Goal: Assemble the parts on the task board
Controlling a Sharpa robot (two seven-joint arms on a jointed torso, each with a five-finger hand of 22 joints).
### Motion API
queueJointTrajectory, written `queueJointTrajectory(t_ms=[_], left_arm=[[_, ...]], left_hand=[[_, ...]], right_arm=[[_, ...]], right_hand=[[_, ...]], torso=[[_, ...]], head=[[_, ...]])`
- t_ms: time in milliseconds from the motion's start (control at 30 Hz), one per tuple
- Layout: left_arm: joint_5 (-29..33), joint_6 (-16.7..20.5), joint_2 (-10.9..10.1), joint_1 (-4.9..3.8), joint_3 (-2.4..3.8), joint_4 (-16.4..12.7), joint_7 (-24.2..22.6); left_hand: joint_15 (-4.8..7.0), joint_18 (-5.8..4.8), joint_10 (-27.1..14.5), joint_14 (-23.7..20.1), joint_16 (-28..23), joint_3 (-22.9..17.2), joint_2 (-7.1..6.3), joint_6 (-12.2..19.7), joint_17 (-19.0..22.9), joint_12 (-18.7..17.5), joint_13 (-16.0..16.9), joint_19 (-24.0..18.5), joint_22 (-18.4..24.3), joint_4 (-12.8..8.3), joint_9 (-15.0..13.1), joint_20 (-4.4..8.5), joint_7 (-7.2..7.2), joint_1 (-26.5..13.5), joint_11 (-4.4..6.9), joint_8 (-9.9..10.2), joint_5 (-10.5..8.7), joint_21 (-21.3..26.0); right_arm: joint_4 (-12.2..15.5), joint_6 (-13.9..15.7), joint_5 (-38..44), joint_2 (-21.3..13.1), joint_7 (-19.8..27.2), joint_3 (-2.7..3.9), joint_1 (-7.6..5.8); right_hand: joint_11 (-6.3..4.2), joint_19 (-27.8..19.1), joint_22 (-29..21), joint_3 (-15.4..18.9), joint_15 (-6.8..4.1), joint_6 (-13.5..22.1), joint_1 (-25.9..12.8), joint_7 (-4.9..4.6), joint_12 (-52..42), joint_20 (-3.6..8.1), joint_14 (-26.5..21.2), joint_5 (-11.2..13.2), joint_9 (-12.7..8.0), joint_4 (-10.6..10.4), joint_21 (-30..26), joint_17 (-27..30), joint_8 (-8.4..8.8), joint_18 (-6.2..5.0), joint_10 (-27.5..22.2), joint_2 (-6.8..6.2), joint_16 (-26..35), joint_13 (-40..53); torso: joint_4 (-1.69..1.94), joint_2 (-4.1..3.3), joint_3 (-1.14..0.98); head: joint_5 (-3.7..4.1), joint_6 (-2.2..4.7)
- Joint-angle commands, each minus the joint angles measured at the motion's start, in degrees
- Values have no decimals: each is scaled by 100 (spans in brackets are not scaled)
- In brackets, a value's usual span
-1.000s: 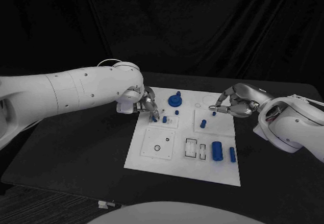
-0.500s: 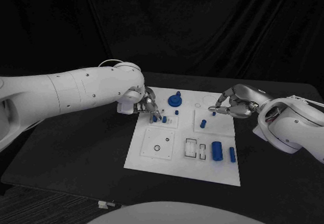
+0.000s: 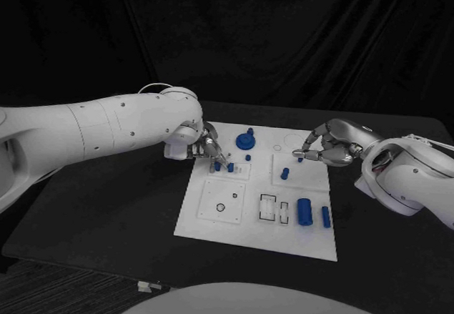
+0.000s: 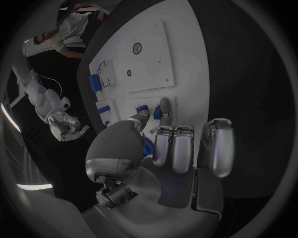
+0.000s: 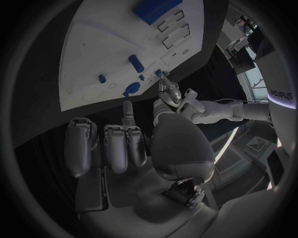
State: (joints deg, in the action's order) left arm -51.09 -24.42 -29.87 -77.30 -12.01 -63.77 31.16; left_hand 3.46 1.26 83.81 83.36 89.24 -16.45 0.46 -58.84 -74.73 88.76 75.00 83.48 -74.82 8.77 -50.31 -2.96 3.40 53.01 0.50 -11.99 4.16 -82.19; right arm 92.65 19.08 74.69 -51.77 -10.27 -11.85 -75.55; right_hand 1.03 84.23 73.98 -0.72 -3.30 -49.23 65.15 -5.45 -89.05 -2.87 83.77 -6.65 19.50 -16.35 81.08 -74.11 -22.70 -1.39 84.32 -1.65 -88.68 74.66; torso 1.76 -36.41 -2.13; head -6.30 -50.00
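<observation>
The white task board (image 3: pixel 208 224) lies mid-table. My left hand (image 3: pixel 200 144) reaches over its left edge and holds thumb and one finger loosely around a small blue peg (image 3: pixel 217 166) (image 4: pixel 156 114); a second peg (image 3: pixel 230 167) stands right beside it. My right hand (image 3: pixel 329 145) hovers over the board's far right part with fingers curved and nothing in them (image 5: pixel 127 111). A short blue stud (image 3: pixel 300 159) (image 5: pixel 102 78) stands on the board just under its fingertips. A blue knob (image 3: pixel 246 139), a peg (image 3: pixel 285 173) and a blue cylinder (image 3: pixel 303 212) are also on the board.
A thin blue bar (image 3: pixel 326 217) lies beside the cylinder, with two outlined slots (image 3: pixel 268 206) to their left. A square plate with a small ring hole (image 3: pixel 221 207) sits at the near left. Bare black table (image 3: pixel 110 214) surrounds the board.
</observation>
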Motion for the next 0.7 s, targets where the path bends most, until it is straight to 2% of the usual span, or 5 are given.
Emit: queueJointTrajectory(t_ms=[33, 333, 400, 633, 700], left_arm=[[26, -114, -7, 37, -11, -5, 59], [26, -83, -16, 38, -11, -8, 19], [26, -67, -16, 38, -11, -7, 4], [26, 37, -20, 38, -11, -16, -84], [26, 63, -23, 38, -11, -23, -110]], left_hand=[[-6, 73, 619, 664, 76, 342, -62, 157, -1527, 124, 1500, 241, -1247, 119, -101, -10, 23, -139, -10, -27, -112, 44], [50, 73, 619, 664, 76, 777, 52, 405, -1527, 124, 1500, 252, -1254, 266, -1062, 44, -56, 30, 64, -792, -115, 60], [52, 72, 619, 664, 76, 802, 66, 428, -1527, 124, 1500, 253, -1255, 269, -1137, 48, -64, 53, 66, -851, -113, 60], [90, 69, 619, 664, 76, 975, 162, 619, -1527, 124, 1500, 265, -1260, 267, -1923, 83, -121, 236, 113, -1442, -84, 55], [94, 69, 619, 664, 76, 989, 173, 645, -1527, 124, 1500, 266, -1260, 260, -2018, 87, -127, 261, 119, -1509, -75, 55]], right_arm=[[-3, -43, 13, 3, -90, 4, 14], [-15, -53, 13, 7, -92, 4, 15], [-17, -54, 13, 9, -92, 4, 15], [-22, -61, 13, 11, -94, 4, 15], [-21, -62, 13, 10, -97, 4, 15]], right_hand=[[-2, 134, 1239, -87, 41, 30, 97, 9, -95, -46, 535, -115, 94, 37, -125, -1185, -108, -129, 568, -5, 106, 1534], [-2, 134, 1239, -87, 41, 30, 97, 9, -95, -46, 535, -115, 94, 37, -125, -1185, -108, -129, 568, -5, 106, 1534], [-2, 134, 1239, -87, 41, 30, 97, 9, -95, -46, 535, -115, 94, 37, -125, -1185, -108, -129, 568, -5, 106, 1534], [-2, 134, 1239, -87, 41, 30, 97, 9, -95, -46, 535, -115, 94, 37, -125, -1185, -108, -129, 568, -5, 106, 1534], [-2, 134, 1239, -87, 41, 30, 97, 9, -95, -46, 535, -115, 94, 37, -125, -1185, -108, -129, 568, -5, 106, 1534]], torso=[[3, 1, 1], [7, -1, 0], [8, 0, 0], [5, 1, -1], [2, 1, -1]], head=[[-1, 0], [3, 0], [5, 0], [3, 0], [3, 0]])
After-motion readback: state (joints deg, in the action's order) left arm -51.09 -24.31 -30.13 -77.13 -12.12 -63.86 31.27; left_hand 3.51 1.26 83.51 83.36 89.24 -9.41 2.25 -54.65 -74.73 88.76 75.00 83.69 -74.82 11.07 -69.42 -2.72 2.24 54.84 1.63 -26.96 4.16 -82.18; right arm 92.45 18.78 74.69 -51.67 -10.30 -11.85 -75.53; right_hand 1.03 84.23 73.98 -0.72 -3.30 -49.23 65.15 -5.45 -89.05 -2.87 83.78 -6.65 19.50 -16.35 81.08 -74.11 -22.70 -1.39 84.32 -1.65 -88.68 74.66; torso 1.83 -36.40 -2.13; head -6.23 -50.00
